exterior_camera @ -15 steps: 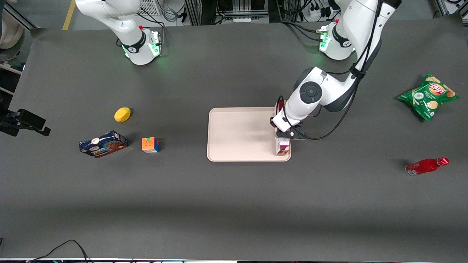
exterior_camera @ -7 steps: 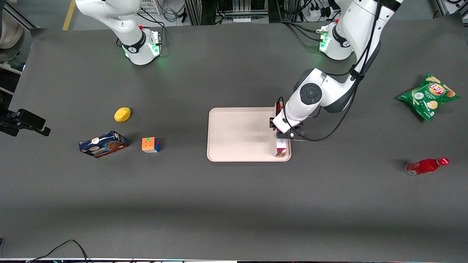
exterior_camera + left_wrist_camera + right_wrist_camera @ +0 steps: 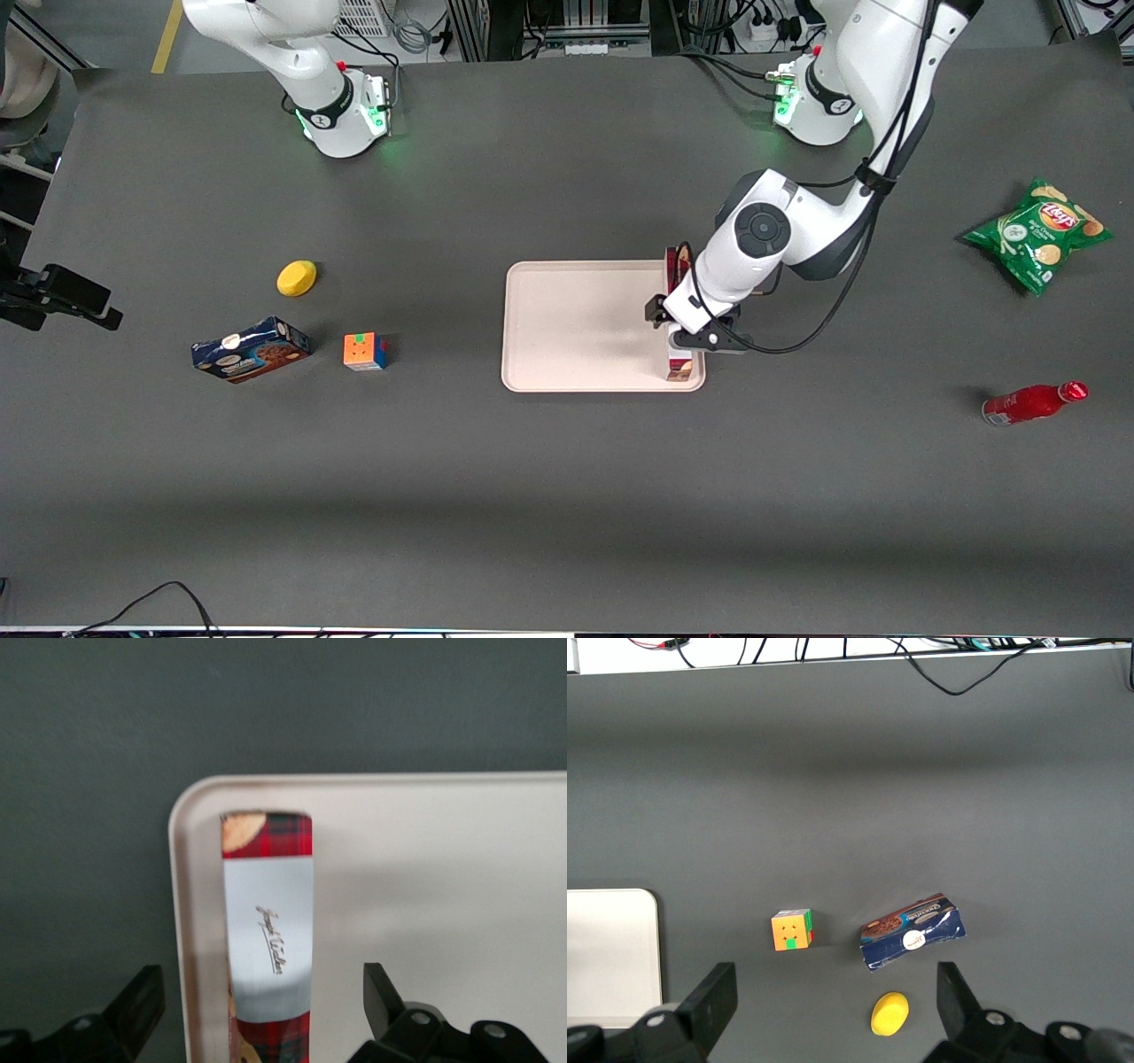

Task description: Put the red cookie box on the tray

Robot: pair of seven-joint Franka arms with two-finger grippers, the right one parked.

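Lifted slightly since a second ago, the left arm's claw hangs with fingers apart above the slim dark-red plaid cardboard cookie box, which lies along one edge of the pale cream rectangular tray mid-worktop.

Red plaid cookie box resting on edge along rim of cream tray, between spread fingers of gripper, untouched.
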